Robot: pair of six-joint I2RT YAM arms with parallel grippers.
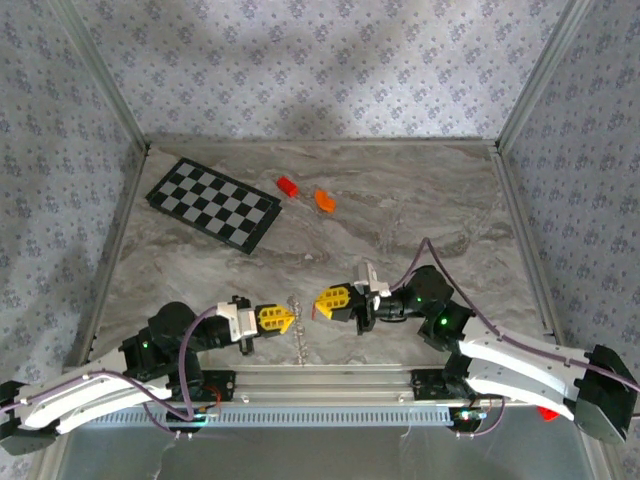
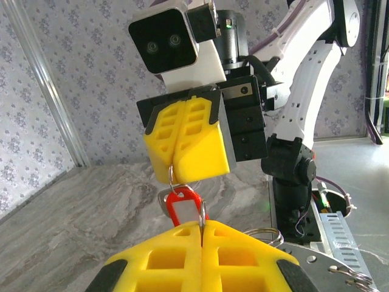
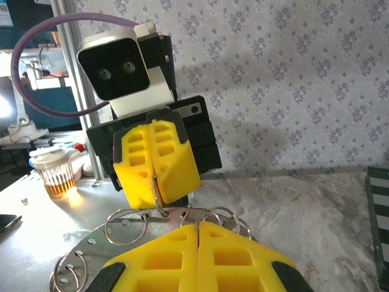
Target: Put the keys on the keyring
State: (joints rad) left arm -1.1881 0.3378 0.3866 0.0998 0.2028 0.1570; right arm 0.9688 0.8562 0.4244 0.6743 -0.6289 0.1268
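Note:
My two grippers meet tip to tip well above the table's near edge. My left gripper [image 1: 290, 318] [image 2: 201, 226] [image 3: 155, 193] is shut on a thin wire loop of the keyring [image 1: 296, 324] [image 3: 182, 214], a round silvery plate with several rings that hangs between the jaws. Facing it, my right gripper [image 1: 319, 303] [image 2: 174, 165] [image 3: 197, 226] is shut on a small ring. A key [image 2: 182, 204] with a red head dangles from that ring, with a silvery blade [image 2: 163, 201] behind it. The red head hangs just beyond my left fingertips.
A checkered board [image 1: 213, 204] lies at the back left, with a red brick [image 1: 287, 186] and an orange block [image 1: 325, 200] to its right. A metal rail [image 1: 320, 385] runs along the near edge. Rings are threaded through holes in the metal plate.

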